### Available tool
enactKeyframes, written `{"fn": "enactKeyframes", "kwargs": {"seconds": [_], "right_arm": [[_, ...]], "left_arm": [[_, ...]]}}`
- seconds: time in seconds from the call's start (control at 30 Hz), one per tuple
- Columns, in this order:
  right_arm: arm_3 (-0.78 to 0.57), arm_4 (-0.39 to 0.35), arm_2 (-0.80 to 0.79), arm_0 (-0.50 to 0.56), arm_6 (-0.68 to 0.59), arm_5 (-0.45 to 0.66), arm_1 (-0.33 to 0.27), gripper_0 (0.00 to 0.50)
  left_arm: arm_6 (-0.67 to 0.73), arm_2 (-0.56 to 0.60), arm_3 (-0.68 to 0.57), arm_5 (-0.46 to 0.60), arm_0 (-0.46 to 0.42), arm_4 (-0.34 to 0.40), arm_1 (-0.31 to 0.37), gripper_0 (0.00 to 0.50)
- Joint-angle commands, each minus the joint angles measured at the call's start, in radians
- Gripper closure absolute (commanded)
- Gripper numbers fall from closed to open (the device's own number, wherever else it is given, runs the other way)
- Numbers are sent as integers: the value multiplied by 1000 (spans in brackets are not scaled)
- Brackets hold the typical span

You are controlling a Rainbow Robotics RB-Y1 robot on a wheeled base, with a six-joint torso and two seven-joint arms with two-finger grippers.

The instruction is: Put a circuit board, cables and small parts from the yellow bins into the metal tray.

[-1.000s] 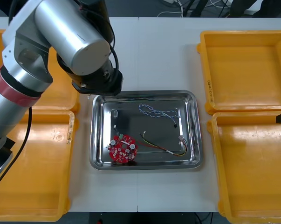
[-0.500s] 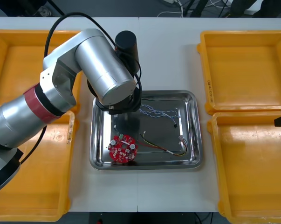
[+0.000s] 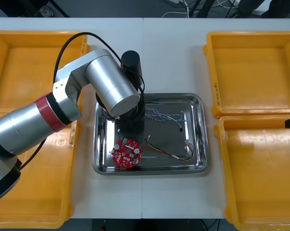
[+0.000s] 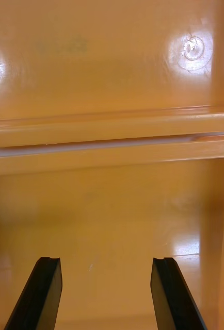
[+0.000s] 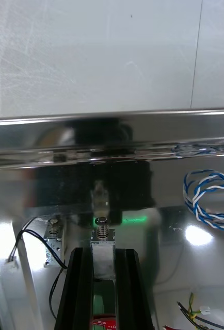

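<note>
Left hand (image 5: 102,251) pinches small metal part (image 5: 102,230) over shiny tray (image 5: 50,129); right hand (image 4: 106,264) spread over yellow bin (image 4: 112,206).

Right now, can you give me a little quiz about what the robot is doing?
1. True or false: the left hand holds a small metal part over the tray.
2. Which of these lies in the tray? A) a red round board B) a spoon C) a ball
3. Fill in the gap: the right hand is open above a ___ bin.

Key: 1 true; 2 A; 3 yellow.
</note>
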Motion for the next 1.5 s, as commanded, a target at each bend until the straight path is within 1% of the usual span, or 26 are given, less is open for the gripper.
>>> {"fn": "enactKeyframes", "kwargs": {"seconds": [0.03,0.4,0.43,0.47,0.5,0.53,0.6,0.63,0.67,0.73,0.77,1.0,1.1,1.17,1.27,1.37,1.5], "right_arm": [[-3,6,-36,10,48,-10,-48,0],[-3,-16,-36,25,37,6,-48,0],[-4,-16,-36,24,35,10,-48,0],[-4,-16,-36,25,35,13,-48,0],[-3,-16,-36,25,34,20,-48,0],[-3,-16,-36,25,34,26,-48,0],[-3,-17,-36,25,34,33,-48,0],[-4,-17,-36,25,34,38,-48,0],[-3,-20,-36,25,32,40,-48,0],[-3,-22,-36,24,31,44,-48,0],[-4,-23,-36,25,29,46,-48,0],[-3,-25,-36,25,28,50,-48,0],[-4,-23,-36,25,25,55,-48,0],[-3,-22,-36,25,22,58,-48,0],[-3,-22,-36,25,22,58,-48,0],[-3,-22,-36,25,22,58,-48,0],[-3,-22,-36,25,22,58,-48,0]], "left_arm": [[15,-19,-9,-14,-43,15,-21,500],[9,-19,-9,-14,-40,23,-21,497],[9,-17,-9,-14,-40,23,-21,395],[7,-19,-9,-14,-40,23,-21,343],[7,-19,-9,-14,-40,24,-21,245],[7,-17,-9,-14,-40,24,-21,169],[7,-19,-9,-15,-40,24,-21,130],[10,-17,-9,-17,-40,27,-21,93],[10,-17,-9,-17,-40,29,-21,43],[10,-19,-9,-17,-40,30,-19,8],[12,-17,-9,-17,-38,30,-19,0],[4,-17,-9,-17,-40,41,-11,0],[-8,0,-28,-9,-44,43,1,0],[-22,24,-46,17,-53,46,7,0],[-63,92,-66,88,-72,80,10,0],[-94,184,-91,177,-98,118,16,0],[-108,261,-117,261,-118,136,27,0]]}}
